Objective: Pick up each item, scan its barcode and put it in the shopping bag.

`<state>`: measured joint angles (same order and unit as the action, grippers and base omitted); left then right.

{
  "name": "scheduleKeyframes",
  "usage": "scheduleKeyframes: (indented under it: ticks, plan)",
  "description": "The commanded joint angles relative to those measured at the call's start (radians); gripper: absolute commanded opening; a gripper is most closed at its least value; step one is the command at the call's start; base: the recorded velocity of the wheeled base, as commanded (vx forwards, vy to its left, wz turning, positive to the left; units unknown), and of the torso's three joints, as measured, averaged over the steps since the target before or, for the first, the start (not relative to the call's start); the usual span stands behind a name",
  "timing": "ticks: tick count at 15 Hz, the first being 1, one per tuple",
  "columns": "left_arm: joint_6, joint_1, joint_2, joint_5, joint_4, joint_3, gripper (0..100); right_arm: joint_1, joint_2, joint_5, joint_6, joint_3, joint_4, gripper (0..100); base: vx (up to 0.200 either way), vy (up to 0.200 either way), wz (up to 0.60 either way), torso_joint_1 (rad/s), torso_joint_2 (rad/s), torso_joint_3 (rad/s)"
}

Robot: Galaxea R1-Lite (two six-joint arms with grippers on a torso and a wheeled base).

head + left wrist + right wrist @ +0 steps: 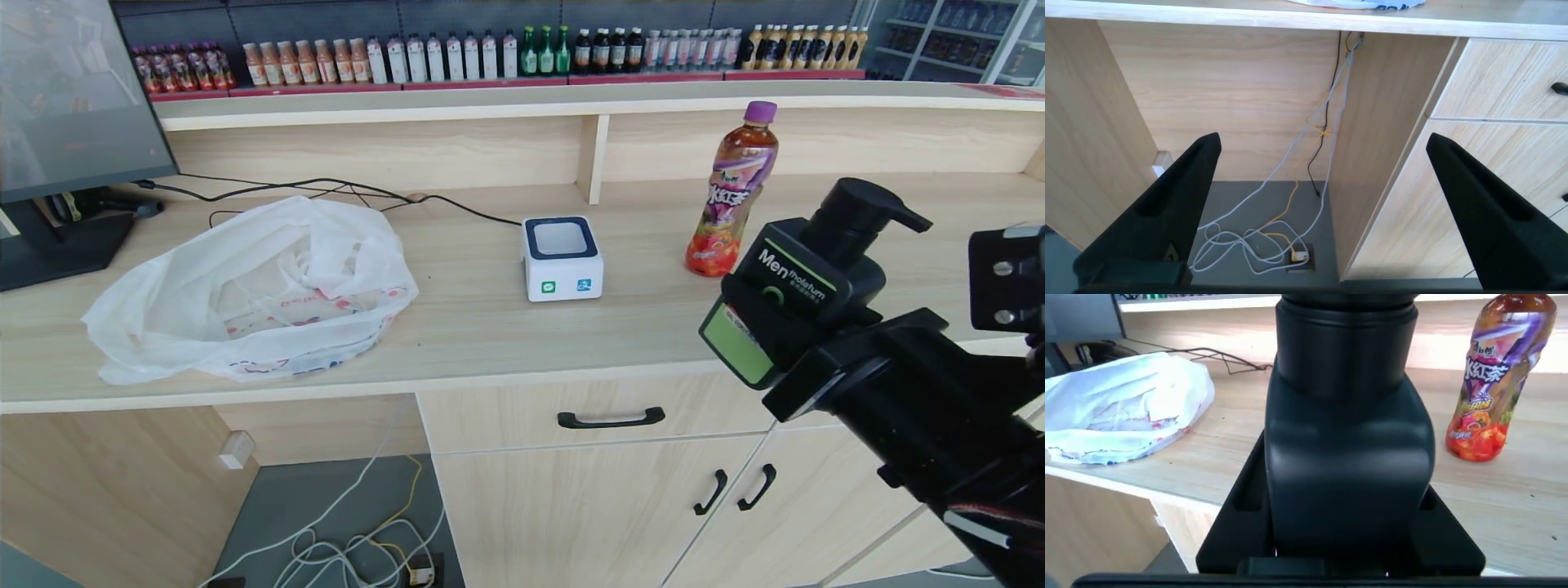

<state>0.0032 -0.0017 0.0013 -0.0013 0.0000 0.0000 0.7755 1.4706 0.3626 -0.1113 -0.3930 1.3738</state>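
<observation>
My right gripper [788,327] is shut on a black pump bottle [804,282] with a green label, held tilted above the counter's front edge at the right. In the right wrist view the black pump bottle [1347,449] sits between the jaws. A white scanner box [562,257] stands mid-counter, left of the held bottle. The white shopping bag [253,290] lies open on the counter's left part. A tea bottle [733,192] with a purple cap stands upright behind the held bottle. My left gripper [1323,212] is held open in front of the counter, above the level of its top, facing the cabinet recess.
A monitor [73,90] on a black stand occupies the counter's far left. Black cables [326,189] run behind the bag. A raised shelf [571,102] backs the counter, with drink bottles beyond. Drawers and cabinet doors [612,482] sit below; loose cables [1266,245] lie on the floor.
</observation>
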Motion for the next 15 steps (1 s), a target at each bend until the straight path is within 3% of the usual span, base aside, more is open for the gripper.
scheduleKeyframes:
  ticks: [1,4,7,12,15]
  plan:
    - [0.0,0.0,0.0,0.0,0.0,0.0,100,0.057,-0.003,-0.001,-0.019,0.008,0.002,0,0.0,0.0,0.0,0.0,0.0,0.0]
    - [0.0,0.0,0.0,0.0,0.0,0.0,100,0.142,0.005,-0.007,-0.074,0.068,0.002,0,0.0,0.0,0.0,0.0,0.0,0.0]
    - [0.0,0.0,0.0,0.0,0.0,0.0,100,0.169,0.031,-0.033,-0.13,0.059,0.002,0,0.0,0.0,0.0,0.0,0.0,0.0]
    - [0.0,0.0,0.0,0.0,0.0,0.0,100,0.182,0.151,-0.237,-0.493,-0.041,0.002,0,0.0,0.0,0.0,0.0,0.0,0.0]
    - [0.0,0.0,0.0,0.0,0.0,0.0,100,0.192,0.185,-0.277,-0.703,-0.089,0.011,0,0.0,0.0,0.0,0.0,0.0,0.0]
